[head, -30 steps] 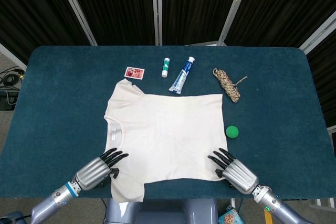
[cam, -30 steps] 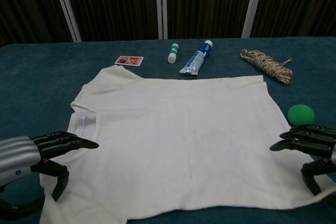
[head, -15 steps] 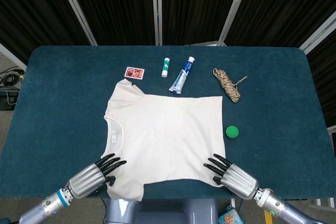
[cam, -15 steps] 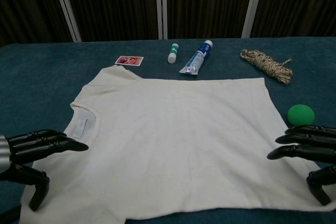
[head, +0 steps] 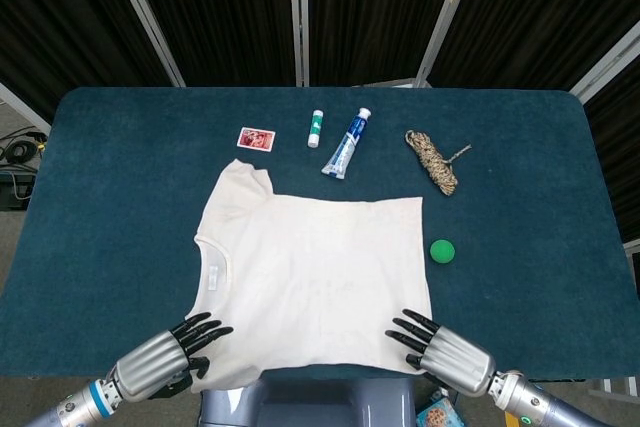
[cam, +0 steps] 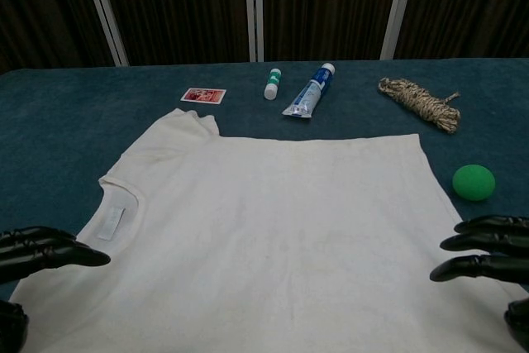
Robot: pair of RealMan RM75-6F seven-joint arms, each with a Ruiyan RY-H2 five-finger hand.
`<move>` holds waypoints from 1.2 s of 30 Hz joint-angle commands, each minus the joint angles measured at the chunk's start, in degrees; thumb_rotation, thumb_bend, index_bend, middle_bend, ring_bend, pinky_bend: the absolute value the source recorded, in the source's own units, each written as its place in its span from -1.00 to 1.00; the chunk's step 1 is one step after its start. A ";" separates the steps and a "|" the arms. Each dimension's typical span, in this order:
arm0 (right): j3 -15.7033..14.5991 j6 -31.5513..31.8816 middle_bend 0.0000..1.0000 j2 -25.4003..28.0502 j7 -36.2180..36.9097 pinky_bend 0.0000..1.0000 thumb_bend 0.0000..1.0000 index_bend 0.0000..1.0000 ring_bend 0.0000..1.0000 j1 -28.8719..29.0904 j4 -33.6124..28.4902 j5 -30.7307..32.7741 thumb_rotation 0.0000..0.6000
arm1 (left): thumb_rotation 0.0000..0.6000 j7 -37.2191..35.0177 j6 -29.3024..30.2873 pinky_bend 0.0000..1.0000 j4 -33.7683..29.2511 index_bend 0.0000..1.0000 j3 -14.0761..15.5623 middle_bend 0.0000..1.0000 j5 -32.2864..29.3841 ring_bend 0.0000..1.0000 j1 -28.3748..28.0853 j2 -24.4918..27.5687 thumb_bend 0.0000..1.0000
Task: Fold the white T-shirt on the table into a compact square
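So the white T-shirt [head: 315,282] lies flat on the teal bench [head: 110,197], collar to the robot's left, and it's now further toward the robot than a second ago: its near edge reaches the bench edge, and there's a clear gap between its far edge and the toothpaste tube [head: 346,144], which it nearly touched before. The far sleeve has bunched up a bit near the red card [head: 256,137]. The left hand [head: 165,361] and right hand [head: 440,349] have both pulled back to the near corners, fingers raised above the bench; whether the thumbs pinch the edge underneath can't be told. Looks like they dragged it closer for reach, so folding hasn't started. The green ball [head: 442,251] sits just beside the hem
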 commanded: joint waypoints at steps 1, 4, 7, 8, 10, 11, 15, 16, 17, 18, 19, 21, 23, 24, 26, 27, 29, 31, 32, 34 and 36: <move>-0.71 0.08 -0.76 0.65 -0.07 -1.00 -0.10 0.41 -1.00 0.11 -0.80 -0.88 1.00 | 1.00 -0.57 -0.65 -1.00 -1.28 0.64 0.87 -1.00 0.46 -1.00 -0.35 1.16 0.15; -1.37 -0.04 -0.76 1.03 -0.17 -1.00 -0.10 0.41 -1.00 0.14 -1.46 -1.71 1.00 | 1.00 -1.15 -1.32 -1.00 -2.14 0.64 1.73 -1.00 1.01 -1.00 -0.63 1.99 0.15; -2.14 -0.05 -0.76 1.39 -0.57 -1.00 -0.10 0.41 -1.00 0.05 -1.97 -2.76 1.00 | 1.00 -1.81 -1.76 -1.00 -3.03 0.64 2.74 -1.00 1.74 -1.00 -0.79 2.76 0.15; -2.34 0.01 -0.76 1.51 -0.72 -1.00 -0.10 0.41 -1.00 0.00 -2.11 -3.05 1.00 | 1.00 -1.96 -1.77 -1.00 -3.29 0.64 3.01 -1.00 1.98 -1.00 -0.80 2.98 0.15; -2.74 0.24 -0.76 1.81 -1.02 -1.00 -0.10 0.41 -1.00 -0.13 -2.44 -3.69 1.00 | 1.00 -2.45 -1.75 -1.00 -3.83 0.65 3.61 -1.00 2.50 -1.00 -0.82 3.45 0.15; -2.88 0.36 -0.76 1.93 -1.09 -1.00 -0.10 0.41 -1.00 -0.19 -2.55 -3.90 1.00 | 1.00 -2.64 -1.76 -1.00 -3.91 0.65 3.80 -1.00 2.67 -1.00 -0.81 3.57 0.15; -2.84 0.48 -0.76 2.11 -0.95 -1.00 -0.10 0.41 -1.00 -0.38 -2.48 -3.73 1.00 | 1.00 -4.41 -1.87 -1.00 -3.60 0.65 4.00 -1.00 2.36 -1.00 -0.70 3.40 0.15; -2.76 0.41 -0.76 2.10 -0.88 -1.00 -0.10 0.41 -1.00 -0.40 -2.40 -3.53 1.00 | 1.00 -4.56 -1.91 -1.00 -3.49 0.65 3.88 -1.00 2.12 -1.00 -0.67 3.33 0.15; -2.53 0.29 -0.76 2.04 -0.65 -1.00 -0.10 0.41 -1.00 -0.44 -2.18 -3.02 1.00 | 1.00 -4.88 -1.94 -1.00 -3.21 0.65 3.48 -1.00 1.49 -1.00 -0.57 3.13 0.15; -2.17 0.18 -0.76 1.96 -0.33 -1.00 -0.10 0.41 -1.00 -0.46 -1.90 -2.34 1.00 | 1.00 -5.42 -1.90 -1.00 -2.91 0.65 2.92 -1.00 0.59 -1.00 -0.45 2.88 0.15; -1.81 0.08 -0.76 1.88 0.07 -1.00 -0.10 0.41 -1.00 -0.47 -1.60 -1.64 1.00 | 1.00 -6.04 -1.81 -1.00 -2.58 0.65 2.33 -1.00 -0.24 -1.00 -0.36 2.58 0.15; -0.78 -0.08 -0.76 1.65 1.23 -1.00 -0.10 0.41 -1.00 -0.49 -0.74 0.26 1.00 | 1.00 -7.55 -1.69 -1.00 -1.44 0.65 0.47 -1.00 -2.69 -1.00 -0.25 1.76 0.15; 0.34 -0.48 -0.76 1.37 2.44 -1.00 -0.10 0.41 -1.00 -0.39 0.10 2.28 1.00 | 1.00 -8.81 -2.04 -1.00 -0.47 0.65 -1.28 -1.00 -4.96 -1.00 -0.37 0.95 0.15; 1.29 -0.86 -0.76 0.99 3.37 -1.00 -0.10 0.41 -1.00 -0.18 0.78 3.72 1.00 | 1.00 -9.89 -2.85 -1.00 0.03 0.65 -2.49 -1.00 -6.76 -1.00 -0.69 0.44 0.15; 3.14 -2.24 -0.76 0.08 5.01 -1.00 -0.10 0.41 -1.00 0.32 2.04 6.76 1.00 | 1.00 -10.77 -4.64 -1.00 0.64 0.65 -4.53 -1.00 -9.58 -1.00 -1.49 -0.18 0.15; 3.83 -2.94 -0.76 -0.31 5.68 -1.00 -0.10 0.41 -1.00 0.59 2.46 7.92 1.00 | 1.00 -11.05 -5.28 -1.00 0.85 0.65 -5.44 -1.00 -10.72 -1.00 -1.80 -0.50 0.15; 5.35 -4.50 -0.76 -1.17 6.68 -1.00 -0.10 0.41 -1.00 1.24 3.45 10.24 1.00 | 1.00 -11.48 -6.50 -1.00 1.21 0.65 -7.27 -1.00 -12.99 -1.00 -2.41 -1.09 0.15; 6.97 -6.45 -0.76 -2.12 7.17 -1.00 -0.10 0.41 -1.00 2.14 4.47 12.46 1.00 | 1.00 -11.41 -7.59 -1.00 1.97 0.65 -9.75 -1.00 -15.54 -1.00 -3.11 -2.04 0.15; 7.62 -7.21 -0.76 -2.49 7.14 -1.00 -0.10 0.41 -1.00 2.53 4.86 13.25 1.00 | 1.00 -11.23 -8.09 -1.00 2.32 0.65 -10.65 -1.00 -16.39 -1.00 -3.45 -2.44 0.15; 9.11 -9.24 -0.76 -3.44 6.94 -1.00 -0.10 0.41 -1.00 3.54 5.69 15.09 1.00 | 1.00 -11.01 -9.93 -1.00 2.71 0.65 -12.55 -1.00 -18.65 -1.00 -4.40 -3.13 0.15; 10.60 -11.37 -0.76 -4.49 7.13 -1.00 -0.10 0.41 -1.00 4.68 6.35 16.99 1.00 | 1.00 -11.06 -12.01 -1.00 2.68 0.65 -14.41 -1.00 -21.03 -1.00 -5.52 -3.51 0.15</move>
